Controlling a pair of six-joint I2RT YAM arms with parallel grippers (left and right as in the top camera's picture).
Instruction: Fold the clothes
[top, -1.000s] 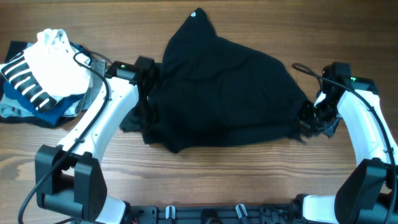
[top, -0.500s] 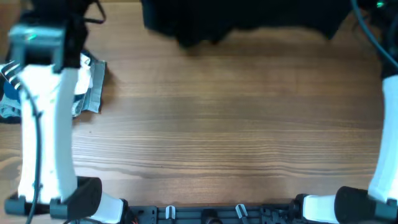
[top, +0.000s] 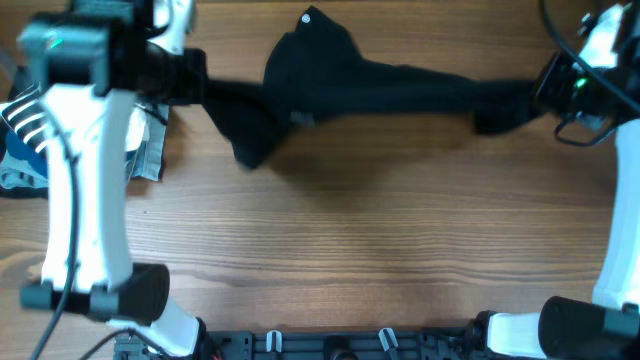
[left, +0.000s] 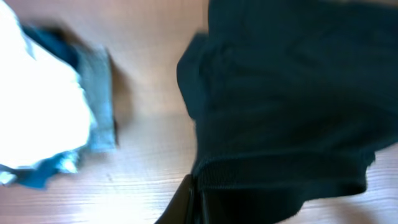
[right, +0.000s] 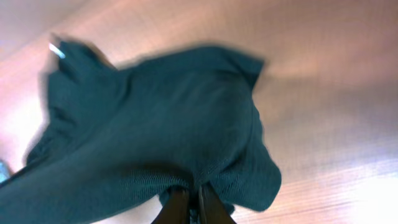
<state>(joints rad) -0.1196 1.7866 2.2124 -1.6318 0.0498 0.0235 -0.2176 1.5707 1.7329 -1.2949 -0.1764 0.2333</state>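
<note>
**Black T-shirt strung between both grippers**

Far left on the wooden table (top: 350, 240) is a heap: navy white-striped garment (top: 25, 120), white garment (left: 34, 118), grey cloth (top: 150, 155). It lies apart from the shirt.

Left gripper (top: 198, 82) is clamped on a ribbed edge of the black T-shirt (top: 380, 85). The shirt spans the table's far side as a band, one fold drooping near the left gripper, white tag (top: 307, 18) uppermost.

Right gripper (top: 532, 95) is pinched shut on the opposite end.

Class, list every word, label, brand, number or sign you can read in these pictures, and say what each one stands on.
On the black T-shirt, a small pale tag: too small and blurred to read.
No other text, number or sign can be read in any view.
</note>
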